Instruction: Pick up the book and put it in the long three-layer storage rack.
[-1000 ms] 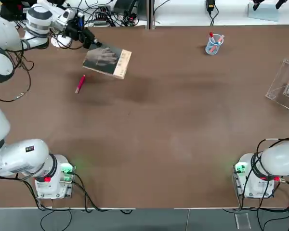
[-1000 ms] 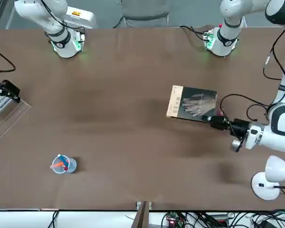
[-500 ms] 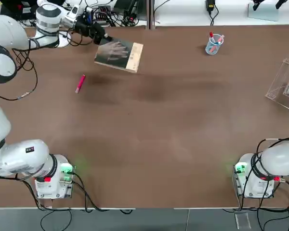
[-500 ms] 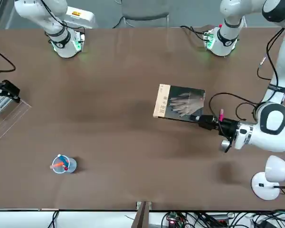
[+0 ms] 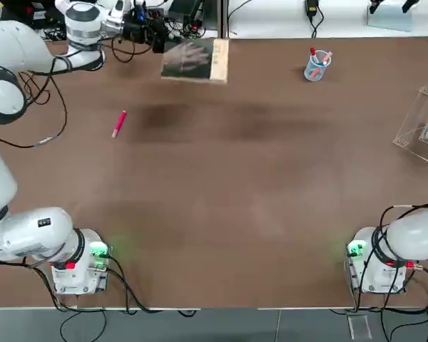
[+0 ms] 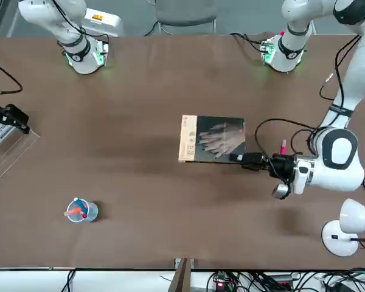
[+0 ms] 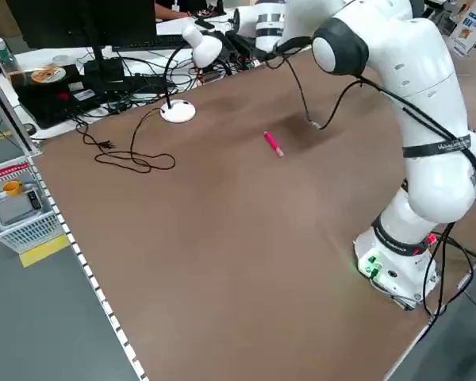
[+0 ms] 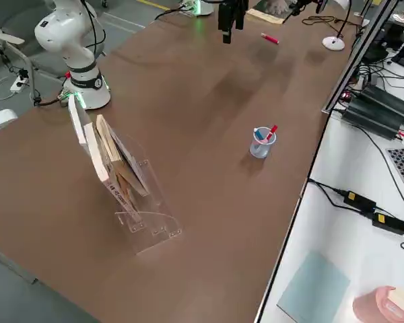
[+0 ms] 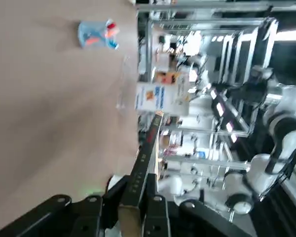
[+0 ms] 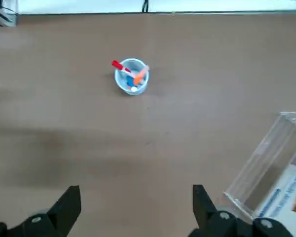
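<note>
clear rack [image 8: 131, 192] holds leaning books; pen cup [image 8: 262, 143] apart; pink pen [image 8: 269, 39] far end.

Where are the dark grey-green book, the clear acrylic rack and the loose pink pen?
dark grey-green book [image 6: 219, 139], front view, cover centre.
clear acrylic rack [image 8: 138, 195], right side view, clear front wall.
loose pink pen [image 5: 118, 123], top view, mid-barrel.

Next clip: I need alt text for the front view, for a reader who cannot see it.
The left gripper, at the picture's right, holds the book by one edge, level above the middle of the brown table. A clear storage rack sits at the picture's left edge, with a small cup of pens nearer the camera and a white lamp at lower right.
</note>
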